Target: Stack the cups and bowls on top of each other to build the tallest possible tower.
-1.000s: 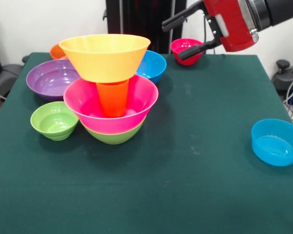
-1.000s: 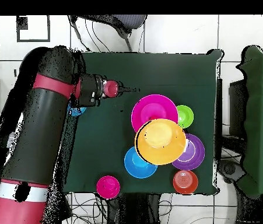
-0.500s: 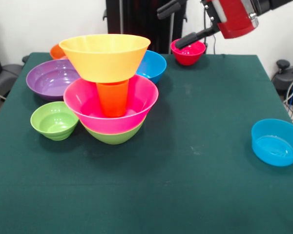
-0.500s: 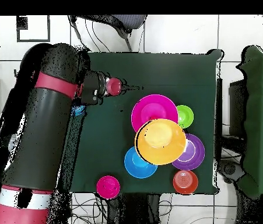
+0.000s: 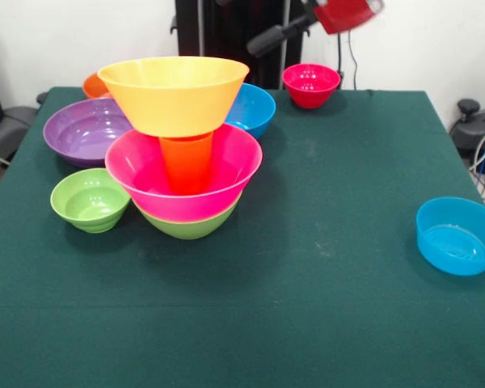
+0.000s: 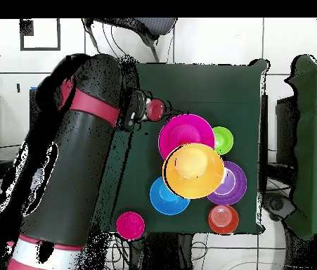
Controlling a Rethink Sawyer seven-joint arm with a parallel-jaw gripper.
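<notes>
The tower stands at the left: a green bowl (image 5: 190, 224) lowest, a large pink bowl (image 5: 226, 166) in it, the orange cup (image 5: 186, 162) upright in the pink bowl, and a large yellow bowl (image 5: 174, 93) on the cup. From overhead the large yellow bowl (image 6: 193, 171) overlaps the pink bowl (image 6: 186, 132). My gripper (image 5: 263, 31) is high at the top edge, right of the tower and above it, open and empty. Only its lower finger (image 5: 275, 37) shows. In the overhead view the gripper (image 6: 162, 110) is just left of the pink bowl.
Loose bowls: purple (image 5: 85, 129), small green (image 5: 89, 200), small orange (image 5: 93, 85), medium blue (image 5: 255, 109), small red (image 5: 310, 85), small blue (image 5: 457, 236) near the right edge. The arm (image 6: 83, 169) covers the table's left part from overhead.
The gripper has risen and swung toward the tower, still open and empty. No bowl has moved.
</notes>
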